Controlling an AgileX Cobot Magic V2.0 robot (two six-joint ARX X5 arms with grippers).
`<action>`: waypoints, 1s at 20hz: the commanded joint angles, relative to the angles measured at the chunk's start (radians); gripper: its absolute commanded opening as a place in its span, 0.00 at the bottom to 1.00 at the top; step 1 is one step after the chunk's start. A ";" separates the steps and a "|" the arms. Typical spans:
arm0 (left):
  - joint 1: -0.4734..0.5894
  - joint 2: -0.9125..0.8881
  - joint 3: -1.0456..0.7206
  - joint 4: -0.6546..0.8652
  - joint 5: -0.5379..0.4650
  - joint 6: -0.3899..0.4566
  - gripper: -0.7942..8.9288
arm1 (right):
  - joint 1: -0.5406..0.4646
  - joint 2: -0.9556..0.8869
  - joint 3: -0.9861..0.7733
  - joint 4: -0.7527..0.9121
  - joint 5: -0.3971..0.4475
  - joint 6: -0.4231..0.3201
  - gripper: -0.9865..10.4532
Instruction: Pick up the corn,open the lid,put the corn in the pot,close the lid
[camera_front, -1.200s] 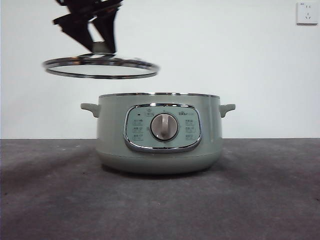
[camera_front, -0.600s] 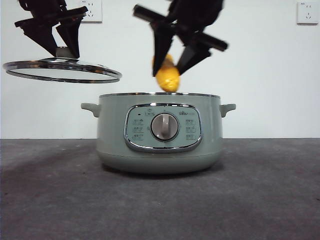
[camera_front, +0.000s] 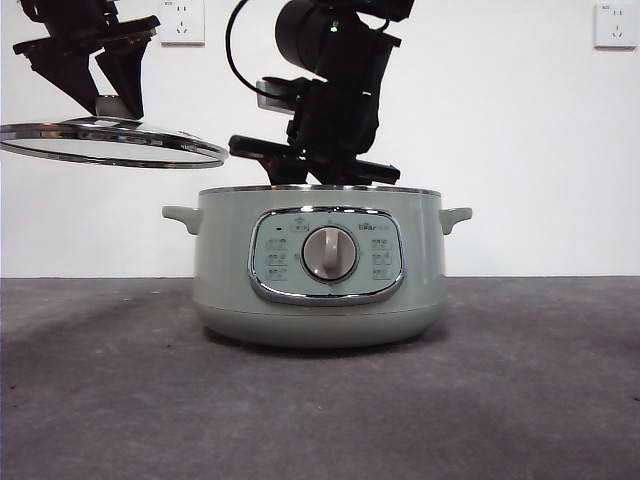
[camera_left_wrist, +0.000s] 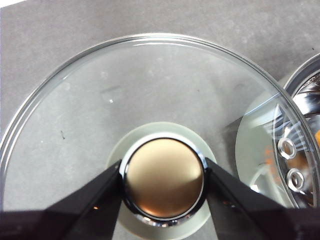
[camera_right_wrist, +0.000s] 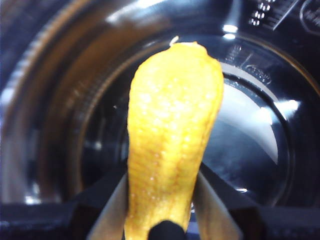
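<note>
the right gripper (camera_right_wrist: 160, 200) is clamped on the bright yellow bumpy corn cob (camera_right_wrist: 172, 140), which juts out beyond its jaws, inside the shiny dark bowl of the wide sage-green electric pot (camera_front: 318, 265). in the front view that arm reaches down into the pot's mouth. the left gripper (camera_left_wrist: 162, 182) pinches the knob (camera_left_wrist: 163, 179) of the round chrome-rimmed glass lid (camera_front: 110, 140), held level in the air beside the pot, above the grey table (camera_front: 320, 400).

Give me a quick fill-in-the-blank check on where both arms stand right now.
1. The left gripper grips the lid by its ____.
2. The lid hangs in the air beside the ____, not on it.
3. The right gripper is shut on the ____ inside the open pot.

Missing words: knob; pot; corn
</note>
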 joint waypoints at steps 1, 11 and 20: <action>0.000 -0.027 0.006 0.029 0.012 0.012 0.07 | -0.013 0.028 0.006 0.006 -0.003 -0.020 0.08; 0.000 -0.027 0.006 0.030 0.064 0.011 0.07 | -0.025 0.052 0.006 -0.023 -0.016 -0.022 0.25; -0.003 -0.027 0.006 0.021 0.090 0.003 0.07 | -0.003 0.044 0.204 -0.247 0.013 0.040 0.52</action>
